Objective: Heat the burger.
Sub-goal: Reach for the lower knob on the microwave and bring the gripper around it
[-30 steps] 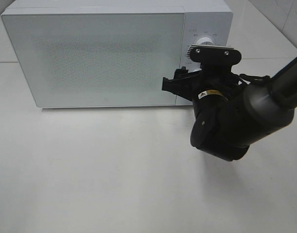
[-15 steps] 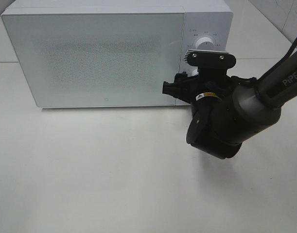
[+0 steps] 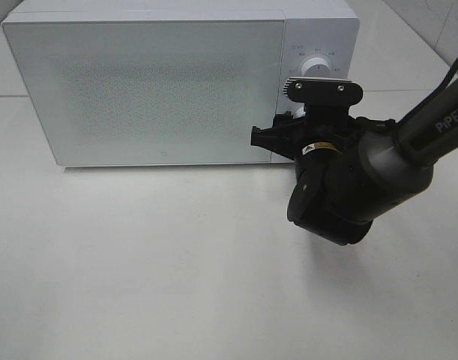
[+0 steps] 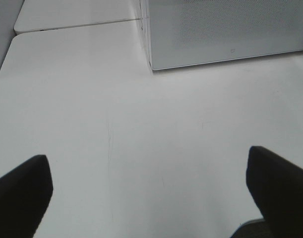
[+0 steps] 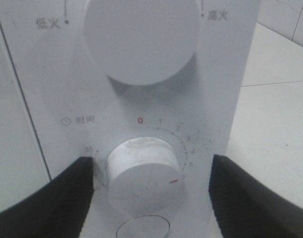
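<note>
And the right arm has nudged in closer over the last second, so the right hand [image 5: 150,192] now sits squarely at the control strip of the white box-shaped microwave oven [image 3: 154,90]. From the wrist camera, its two black fingers [image 5: 47,198] stand apart on either side of the small white round timer knob [image 5: 144,181]. There's a sliver of panel visible on each side, so the hand is open around the knob and not yet pinching it. The larger white power knob [image 5: 141,39] sits just beyond, untouched. My read is that loading is over and we're into setting the time, with a close-and-twist to come. The knob's red marker [image 5: 175,181] points out toward the low end of the printed scale, and the knob's axis runs straight out of the panel toward the hand. That's a good line-up for a turn. The burger itself isn't visible in any view. The frosted grey-white door [image 3: 139,82] is shut flat, so it's presumably inside, but which way it faces or how its axis lies can't be told. The left hand [image 4: 149,198] hangs wide open, gripping nothing, over the bare white table [image 3: 139,262] off the oven's left front corner, well apart from the action.
</note>
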Controlling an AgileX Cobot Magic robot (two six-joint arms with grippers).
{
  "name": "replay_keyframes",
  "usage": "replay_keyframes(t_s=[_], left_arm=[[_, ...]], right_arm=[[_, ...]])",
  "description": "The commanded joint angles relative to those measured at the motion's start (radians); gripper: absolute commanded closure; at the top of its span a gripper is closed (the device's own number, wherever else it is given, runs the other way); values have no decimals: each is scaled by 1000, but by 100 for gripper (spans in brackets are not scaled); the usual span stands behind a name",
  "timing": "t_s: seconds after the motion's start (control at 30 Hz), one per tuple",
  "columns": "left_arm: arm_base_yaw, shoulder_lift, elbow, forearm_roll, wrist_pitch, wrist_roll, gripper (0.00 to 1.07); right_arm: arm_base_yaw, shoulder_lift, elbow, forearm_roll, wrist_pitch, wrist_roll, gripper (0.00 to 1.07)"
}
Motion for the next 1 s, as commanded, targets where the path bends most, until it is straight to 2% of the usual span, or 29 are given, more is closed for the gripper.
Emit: replay_keyframes(t_s=[0.03, 0.07, 0.13, 0.17, 0.2, 0.23, 0.27, 0.3, 0.33, 0.4, 1.0], left_arm=[[1, -16, 3, -10, -10, -5, 6], [1, -16, 3, -10, -10, -5, 6], [1, -16, 3, -10, -10, -5, 6], [1, -16, 3, -10, -10, -5, 6], [1, -16, 3, -10, -10, -5, 6], [1, -16, 3, -10, -10, -5, 6], [1, -16, 3, -10, -10, -5, 6], [1, -16, 3, -10, -10, -5, 6], [1, -16, 3, -10, -10, -5, 6], [1, -16, 3, -10, -10, -5, 6], [1, -16, 3, -10, -10, -5, 6]], right_arm=[[-6, -3, -14, 3, -197, -17, 50], [-6, -3, -14, 3, -197, -17, 50], [-6, -3, -14, 3, -196, -25, 71], [-6, -3, -14, 3, -196, -25, 71], [-6, -3, -14, 3, -193, -25, 78], [-6, -3, -14, 3, -193, -25, 78], [-6, -3, -14, 3, -188, -25, 89], [-6, -3, -14, 3, -183, -25, 94], [-6, -3, -14, 3, -183, -25, 94], [-6, -3, -14, 3, -176, -39, 106], [-6, -3, -14, -8, -159, -33, 107]])
